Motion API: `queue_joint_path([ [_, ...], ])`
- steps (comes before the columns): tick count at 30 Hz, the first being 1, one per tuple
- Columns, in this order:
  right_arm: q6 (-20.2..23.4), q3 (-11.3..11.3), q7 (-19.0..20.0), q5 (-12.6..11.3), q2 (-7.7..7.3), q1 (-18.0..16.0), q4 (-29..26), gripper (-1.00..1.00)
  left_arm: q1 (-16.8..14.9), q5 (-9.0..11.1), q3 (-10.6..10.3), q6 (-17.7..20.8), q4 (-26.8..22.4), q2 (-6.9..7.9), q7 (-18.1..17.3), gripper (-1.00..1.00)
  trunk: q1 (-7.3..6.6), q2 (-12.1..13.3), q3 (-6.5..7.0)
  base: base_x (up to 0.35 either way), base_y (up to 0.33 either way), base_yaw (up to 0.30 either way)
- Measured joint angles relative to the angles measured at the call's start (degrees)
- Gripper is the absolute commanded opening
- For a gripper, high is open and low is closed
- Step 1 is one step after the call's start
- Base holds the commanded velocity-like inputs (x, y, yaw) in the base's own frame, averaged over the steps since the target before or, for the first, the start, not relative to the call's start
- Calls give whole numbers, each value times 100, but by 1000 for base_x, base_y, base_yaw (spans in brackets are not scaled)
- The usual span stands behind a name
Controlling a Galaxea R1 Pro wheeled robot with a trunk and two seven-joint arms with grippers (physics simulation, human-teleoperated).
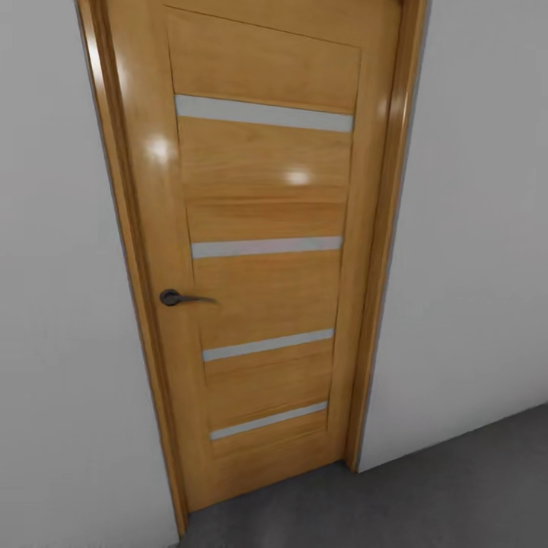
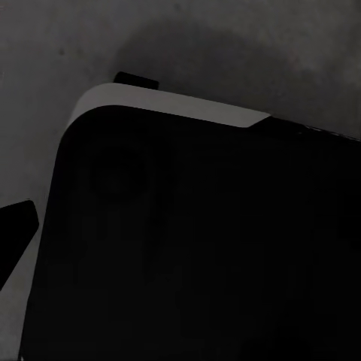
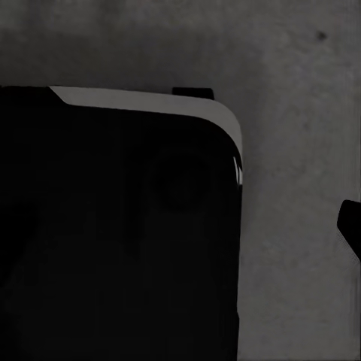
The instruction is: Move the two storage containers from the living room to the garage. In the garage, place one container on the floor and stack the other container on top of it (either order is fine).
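The two storage containers are out of view. In the head view I face a shut wooden door [image 1: 262, 251] from close by. In the left wrist view, one dark fingertip [image 2: 16, 229] of my left gripper sits far out at the picture's edge over the dark grey concrete floor [image 2: 226, 45]. One dark fingertip [image 3: 350, 222] of my right gripper likewise sits at the edge of the right wrist view, above the same floor [image 3: 301, 113]. Nothing is held between the fingers of either. My own black body [image 2: 195, 248] hides much of both wrist views.
The door has several pale glass strips, a dark lever handle [image 1: 173, 297] at its left side and a wooden frame [image 1: 380, 304]. Plain light walls [image 1: 472, 228] flank it. Dark grey floor [image 1: 457, 495] runs along the wall to the right.
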Motion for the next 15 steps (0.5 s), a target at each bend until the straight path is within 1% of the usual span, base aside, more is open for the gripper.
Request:
queue_joint_path([
  [5, 0, 0, 0, 0, 1, 0, 0, 100, 0, 3, 1, 1, 0, 0, 0, 100, 0, 0, 0, 1, -215, 267],
  [15, 0, 0, 0, 0, 6, 0, 3, 100, 0, -3, 0, 1, 0, 0, 1, 100, 0, 0, 0, 0, -271, 256],
])
